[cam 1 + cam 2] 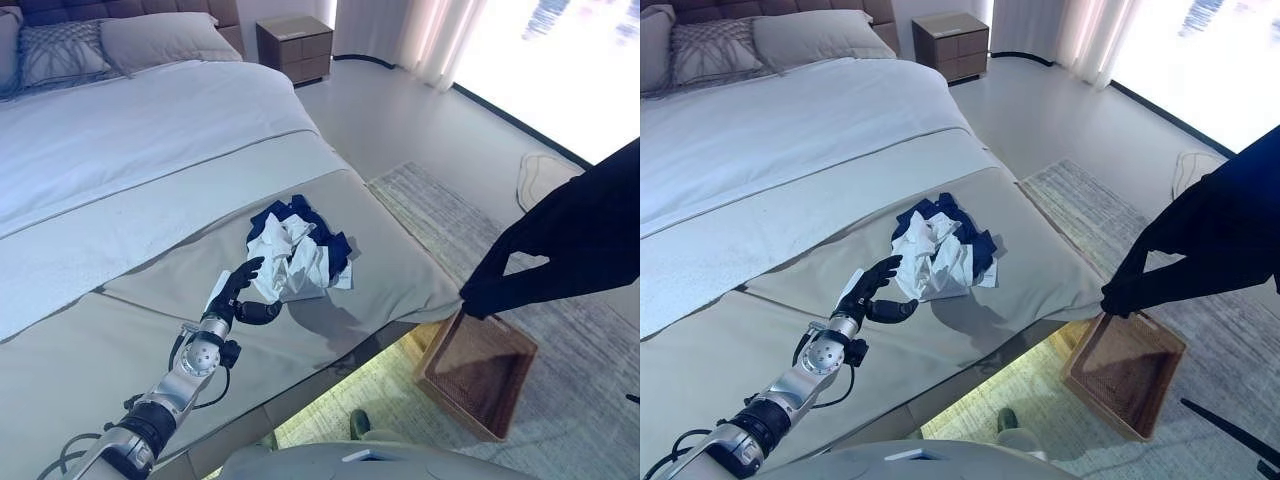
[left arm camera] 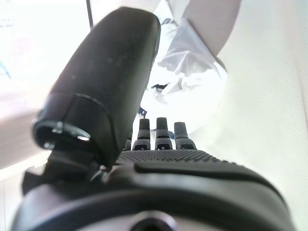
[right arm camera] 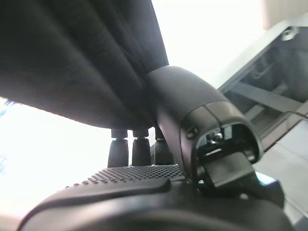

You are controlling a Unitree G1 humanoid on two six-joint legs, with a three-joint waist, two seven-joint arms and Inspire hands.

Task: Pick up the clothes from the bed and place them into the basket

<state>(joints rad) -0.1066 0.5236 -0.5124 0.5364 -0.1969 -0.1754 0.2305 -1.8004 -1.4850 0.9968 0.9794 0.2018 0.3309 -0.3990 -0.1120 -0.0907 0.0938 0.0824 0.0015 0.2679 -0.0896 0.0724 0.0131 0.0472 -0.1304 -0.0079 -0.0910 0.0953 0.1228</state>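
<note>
One dark garment hangs pinched in the right hand above the basket, while the left hand, fingers apart, reaches the pile left on the bed.

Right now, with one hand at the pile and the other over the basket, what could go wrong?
The left hand is open at the edge of the crumpled clothes, so it may catch only part of them. The black garment pinched in the right hand hangs beside the basket, so it could drape over the rim or miss.
</note>
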